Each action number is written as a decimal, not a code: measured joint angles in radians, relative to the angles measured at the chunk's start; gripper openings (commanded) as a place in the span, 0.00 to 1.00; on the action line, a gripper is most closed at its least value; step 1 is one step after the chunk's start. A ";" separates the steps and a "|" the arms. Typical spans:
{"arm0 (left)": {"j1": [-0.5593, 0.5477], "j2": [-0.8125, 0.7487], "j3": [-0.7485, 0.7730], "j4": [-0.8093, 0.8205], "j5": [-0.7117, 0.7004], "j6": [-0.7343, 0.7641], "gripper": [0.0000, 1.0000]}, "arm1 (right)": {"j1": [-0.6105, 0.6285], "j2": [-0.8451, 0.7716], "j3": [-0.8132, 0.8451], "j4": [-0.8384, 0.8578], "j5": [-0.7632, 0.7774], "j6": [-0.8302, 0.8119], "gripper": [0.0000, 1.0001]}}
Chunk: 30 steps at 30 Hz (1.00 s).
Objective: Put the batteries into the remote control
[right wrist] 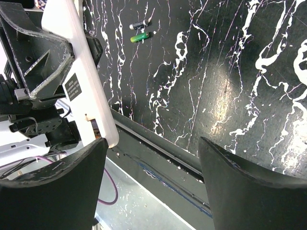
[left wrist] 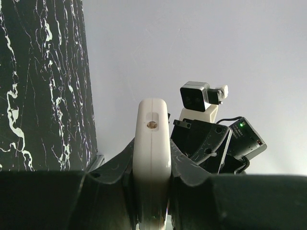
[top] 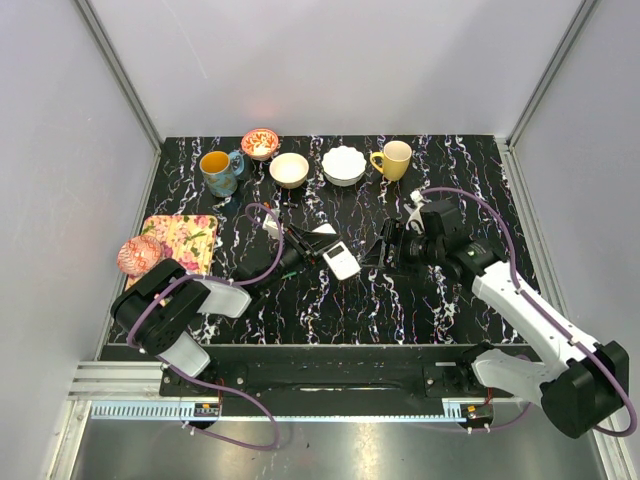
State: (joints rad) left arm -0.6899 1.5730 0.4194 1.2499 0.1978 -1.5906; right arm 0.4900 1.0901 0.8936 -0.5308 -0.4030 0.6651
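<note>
Holding the remote control (left wrist: 152,139) edge-on and raised off the table (right wrist: 230,72), the left gripper (left wrist: 152,175) is clamped tight on its two flat faces, with the white back turned toward the right arm. The right gripper (right wrist: 152,143) stands wide apart and empty, just beside the remote's end. Two batteries (right wrist: 140,37) lie side by side on the table, well apart from the right gripper.

Judgement: an early step, with the remote presented for loading and no battery in hand. Whether the compartment cover is off cannot be told. The next move likely calls for the right gripper to reach a battery, align with its length and close on it.
</note>
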 measured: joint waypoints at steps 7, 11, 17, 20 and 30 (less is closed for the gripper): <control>0.000 0.000 0.000 -0.007 0.000 0.000 0.00 | 0.000 0.013 0.011 -0.016 0.005 -0.011 0.83; 0.000 0.000 0.000 -0.008 -0.001 0.000 0.00 | 0.000 0.021 0.019 -0.022 0.010 -0.016 0.83; -0.003 0.000 0.000 -0.020 0.005 -0.005 0.00 | 0.001 0.042 0.037 -0.032 0.033 -0.023 0.84; -0.016 0.000 0.000 -0.006 0.009 -0.015 0.00 | 0.001 0.055 0.038 -0.035 0.052 -0.026 0.84; -0.020 0.000 0.000 -0.002 0.012 -0.030 0.00 | 0.001 0.060 0.040 -0.044 0.094 -0.038 0.89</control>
State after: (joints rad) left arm -0.7097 1.5730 0.4194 1.2480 0.2100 -1.6203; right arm 0.4908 1.1496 0.9337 -0.5747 -0.3088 0.6270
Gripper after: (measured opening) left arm 0.259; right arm 0.865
